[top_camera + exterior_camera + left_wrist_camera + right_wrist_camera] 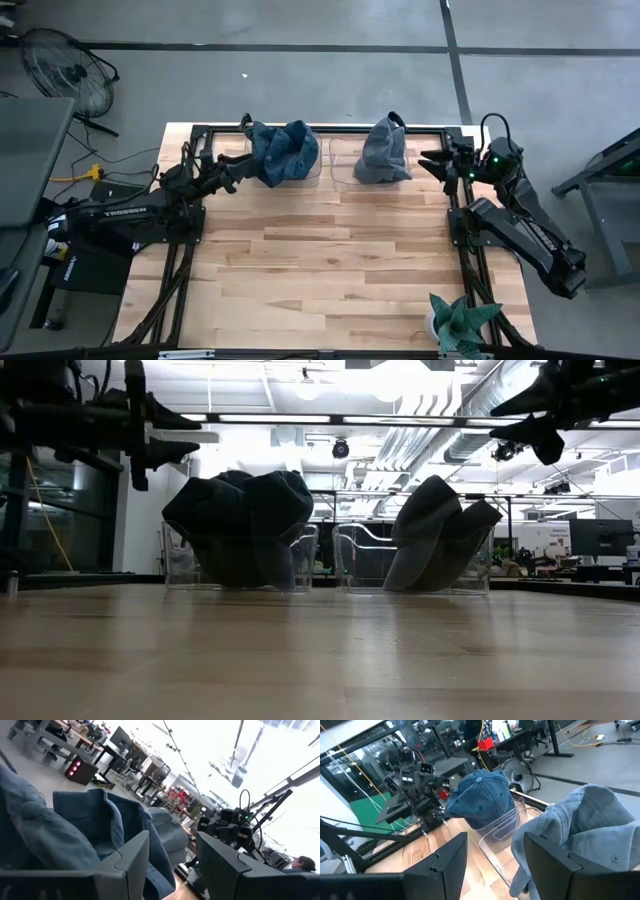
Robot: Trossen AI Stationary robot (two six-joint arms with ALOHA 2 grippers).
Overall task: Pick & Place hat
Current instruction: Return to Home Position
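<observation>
A blue denim hat [284, 150] sits in a clear bin [300, 560] at the table's far edge, left of centre; it also shows in the low view [240, 525] and fills the left wrist view [75, 835]. A grey hat [384, 150] sits in a second clear bin [355, 555] to its right, seen in the low view [435, 530] and the right wrist view [585, 830]. My left gripper [243, 172] hovers open just left of the blue hat. My right gripper [432, 160] hovers open just right of the grey hat. Neither touches a hat.
A green spiky toy [462, 325] stands at the table's near right corner. The wooden tabletop [330, 260] lies bare between the arms. A floor fan [68, 65] stands beyond the table's far left corner. Black frame rails [190, 250] run along both sides.
</observation>
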